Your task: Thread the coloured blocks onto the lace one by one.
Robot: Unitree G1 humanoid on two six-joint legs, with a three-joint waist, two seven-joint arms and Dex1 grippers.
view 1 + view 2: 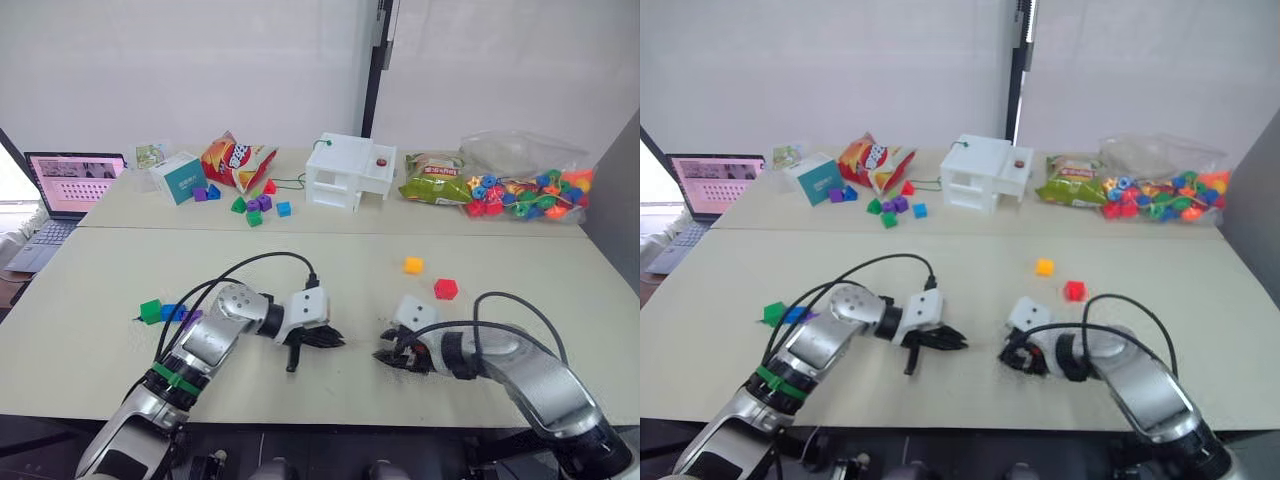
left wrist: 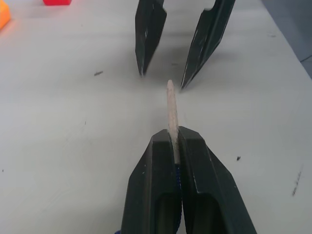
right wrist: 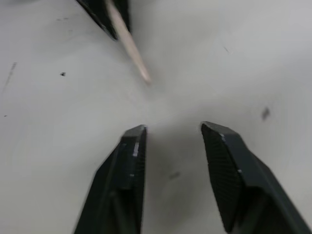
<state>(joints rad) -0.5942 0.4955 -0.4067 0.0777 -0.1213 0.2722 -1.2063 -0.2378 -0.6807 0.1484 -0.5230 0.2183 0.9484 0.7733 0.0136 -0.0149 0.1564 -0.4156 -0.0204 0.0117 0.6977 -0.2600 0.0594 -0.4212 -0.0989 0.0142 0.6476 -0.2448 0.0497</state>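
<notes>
Left gripper (image 2: 176, 146) clamped on lace (image 2: 171, 109) tip, pointing straight between right gripper's (image 2: 163, 80) parted, empty fingers, just short.

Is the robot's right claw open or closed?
Open. The right gripper has a clear gap between its two black fingers, with bare table showing through. Nothing is held; the lace's pale tip points toward it.

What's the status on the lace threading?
Left end effector shut on lace tip. Right end effector open, empty, facing it. Green, blue and purple blocks on lace; path between clear.
</notes>
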